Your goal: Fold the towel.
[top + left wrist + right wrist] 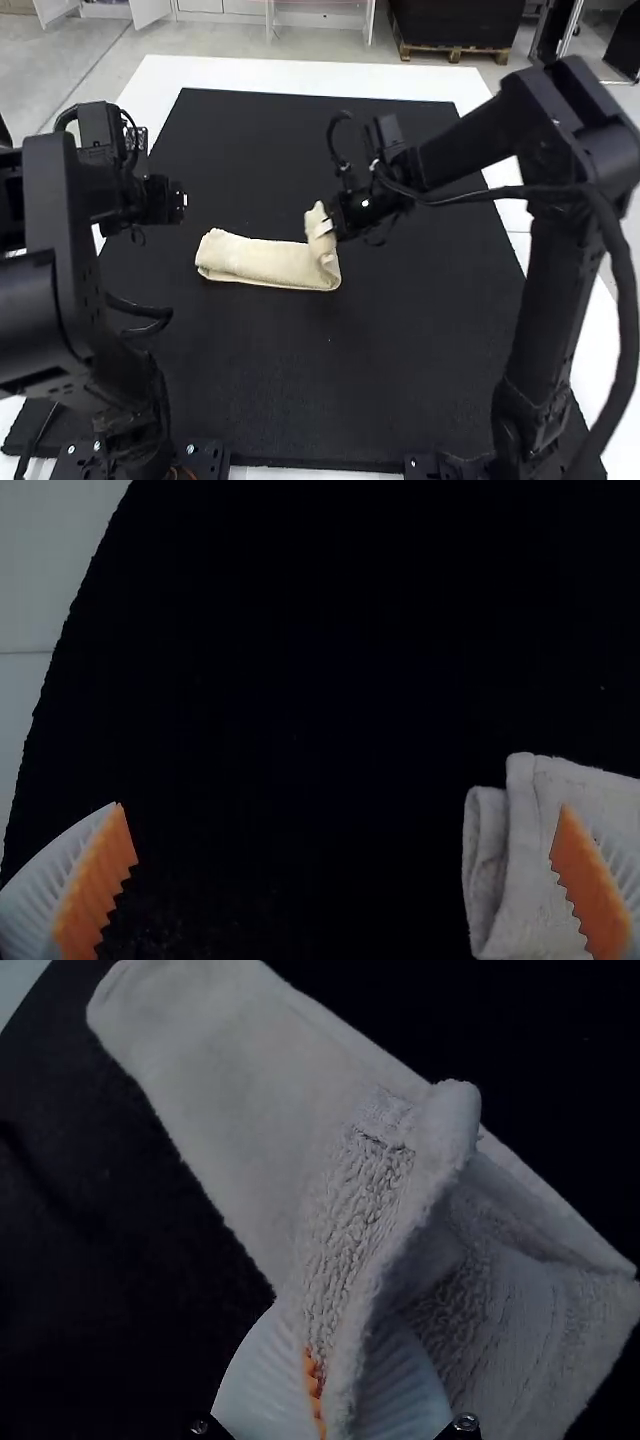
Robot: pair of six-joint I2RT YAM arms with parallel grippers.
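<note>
Towel (262,264) is lying as a narrow folded strip on the mat (420,330). Right gripper (333,226) is clamping its raised right end. Left gripper (180,201) is hanging near the other end, jaws apart. Cloth is looking light, soft, grippy; layers may be shifting unless pinched together near the edge. Right gripper's crowding that end. White table (300,78) is bordering the mat.
</note>
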